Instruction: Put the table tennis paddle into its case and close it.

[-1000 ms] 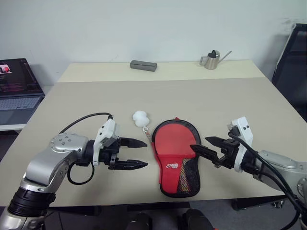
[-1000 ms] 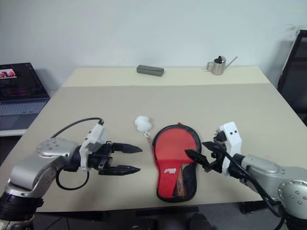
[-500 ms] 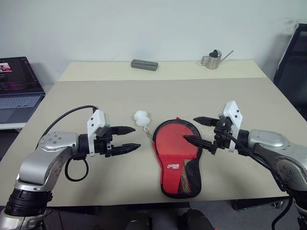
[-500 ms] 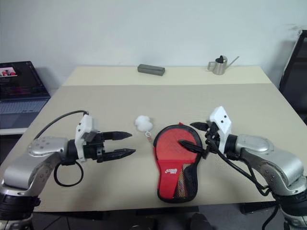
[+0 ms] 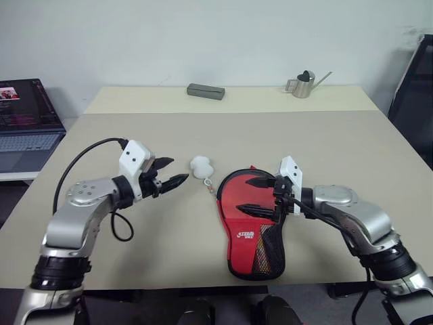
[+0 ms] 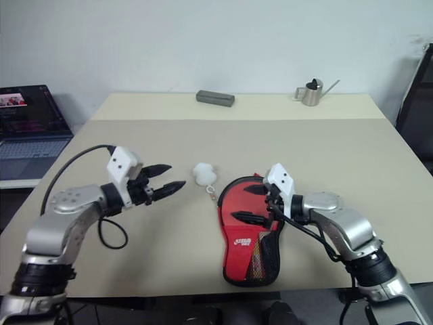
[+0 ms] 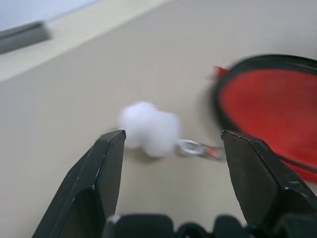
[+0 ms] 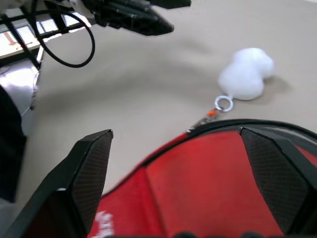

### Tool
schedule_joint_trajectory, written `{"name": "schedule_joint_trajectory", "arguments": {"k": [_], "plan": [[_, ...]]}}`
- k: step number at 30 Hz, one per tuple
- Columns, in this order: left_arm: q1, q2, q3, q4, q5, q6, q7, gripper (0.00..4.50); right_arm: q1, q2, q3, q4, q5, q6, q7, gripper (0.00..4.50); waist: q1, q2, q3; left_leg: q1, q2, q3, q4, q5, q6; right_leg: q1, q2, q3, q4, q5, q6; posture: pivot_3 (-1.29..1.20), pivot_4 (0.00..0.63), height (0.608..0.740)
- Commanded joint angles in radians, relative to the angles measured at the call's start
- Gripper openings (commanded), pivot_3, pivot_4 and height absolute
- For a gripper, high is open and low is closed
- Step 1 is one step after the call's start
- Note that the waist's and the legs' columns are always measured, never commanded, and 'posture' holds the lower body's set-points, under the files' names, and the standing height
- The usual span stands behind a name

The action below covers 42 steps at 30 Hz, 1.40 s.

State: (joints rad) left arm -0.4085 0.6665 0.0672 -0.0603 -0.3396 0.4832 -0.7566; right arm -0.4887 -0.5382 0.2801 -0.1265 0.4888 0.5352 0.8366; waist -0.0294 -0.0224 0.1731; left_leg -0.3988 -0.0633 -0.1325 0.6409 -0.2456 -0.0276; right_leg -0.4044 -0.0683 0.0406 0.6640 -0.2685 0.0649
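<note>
Red case (image 5: 252, 220), small white logo (image 5: 243, 235), lettering unreadable.

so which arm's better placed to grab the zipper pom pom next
Left, probably. The left gripper has open jaws aimed at the white pom-pom beside the case. The right gripper, also open, hovers over the case's round red part.

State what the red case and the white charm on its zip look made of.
The case: apparently soft synthetic fabric, matte red with black edging and a mesh pocket near its narrow end. The white charm: looks like fluffy plush or pom-pom fibre, fuzzy-edged, hung on a small metal ring.
</note>
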Motion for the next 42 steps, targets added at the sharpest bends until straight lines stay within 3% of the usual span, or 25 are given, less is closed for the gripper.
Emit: {"name": "schedule_joint_trajectory", "arguments": {"k": [1,8,17,26,42], "plan": [[-0.045,-0.026,-0.027,0.038,0.043,-0.042,0.023,3.37,0.004,0.022,0.006,0.041,-0.064,-0.079,0.027,4.49,0.000,0.000,0.000,0.000,0.000,0.000,0.000,0.000,0.000,0.000,0.000,0.000,0.000,0.000,0.000,0.00,0.150,0.740],[-0.119,-0.066,-0.048,0.142,0.092,-0.077,0.037,3.37,0.030,0.022,0.048,0.092,-0.205,-0.172,0.063,4.49,-0.002,0.000,0.000,0.000,0.000,0.000,0.000,0.000,-0.001,-0.001,0.000,0.000,0.001,0.000,0.000,0.00,0.150,0.740],[-0.189,-0.099,-0.056,0.239,0.129,-0.100,0.055,3.37,0.021,0.062,0.065,0.179,-0.281,-0.160,0.073,4.49,-0.002,0.000,0.000,0.000,0.000,0.000,0.002,0.000,-0.001,0.000,0.001,0.000,0.002,0.001,0.000,0.00,0.150,0.740],[-0.328,-0.225,-0.108,0.481,0.208,-0.148,0.115,3.37,-0.001,0.096,0.060,0.236,-0.329,-0.170,0.066,4.49,-0.003,-0.001,-0.001,0.001,0.001,0.000,0.004,0.002,-0.003,0.001,0.002,0.000,0.002,0.004,0.000,0.00,0.150,0.740],[-0.511,-0.347,-0.129,0.974,0.294,-0.293,0.133,3.37,0.015,0.135,0.047,0.182,-0.324,-0.126,0.027,4.49,-0.004,-0.001,-0.001,0.001,0.002,-0.001,0.004,0.004,-0.006,0.000,0.005,0.001,0.003,0.006,0.000,0.00,0.150,0.740]]}}
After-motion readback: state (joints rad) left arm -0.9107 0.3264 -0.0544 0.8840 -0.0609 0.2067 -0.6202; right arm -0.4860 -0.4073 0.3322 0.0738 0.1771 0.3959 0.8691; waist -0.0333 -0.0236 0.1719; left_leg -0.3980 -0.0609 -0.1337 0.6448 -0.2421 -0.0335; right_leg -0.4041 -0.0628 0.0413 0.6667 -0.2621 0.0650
